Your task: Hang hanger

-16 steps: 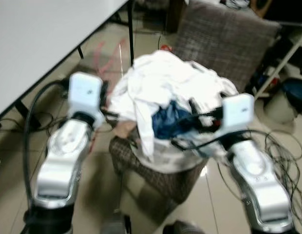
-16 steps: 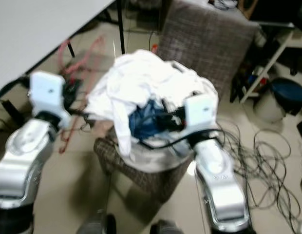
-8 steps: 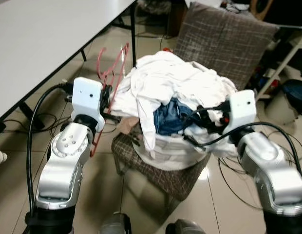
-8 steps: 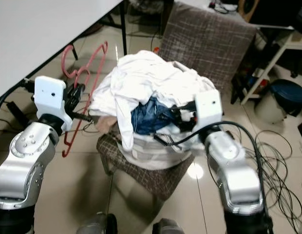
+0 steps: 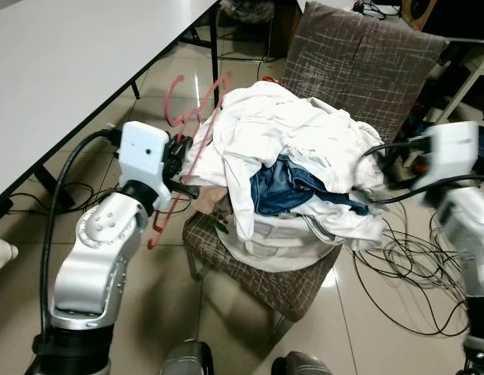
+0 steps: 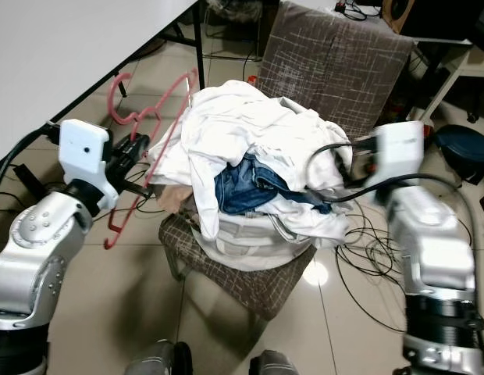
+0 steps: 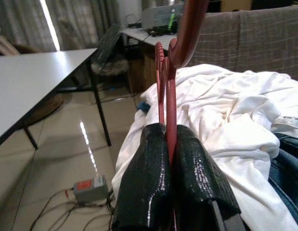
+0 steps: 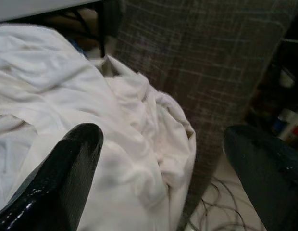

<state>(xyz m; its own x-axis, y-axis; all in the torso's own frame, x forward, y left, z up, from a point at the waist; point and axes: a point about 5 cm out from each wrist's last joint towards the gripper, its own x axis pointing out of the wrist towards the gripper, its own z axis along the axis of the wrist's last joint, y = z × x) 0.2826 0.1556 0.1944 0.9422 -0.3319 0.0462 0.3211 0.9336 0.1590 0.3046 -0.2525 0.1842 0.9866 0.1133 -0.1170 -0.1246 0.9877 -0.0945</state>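
Left wrist view: left gripper (image 7: 169, 159) is clamping the red hanger (image 7: 167, 86).
Right gripper (image 8: 173, 168): hovering with fingers spread beside the white clothes (image 8: 67, 106).

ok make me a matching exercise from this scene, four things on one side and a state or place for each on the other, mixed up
Things:
1. left hand
2. right hand
3. red hanger
4. blue jeans

States or places:
A. half buried in the white clothes piled on the chair
B. open, beside the pile, holding nothing
C. shut, pinching something thin and red
D. held up off the floor, between the white table and the pile

Pairs: 1-C, 2-B, 3-D, 4-A
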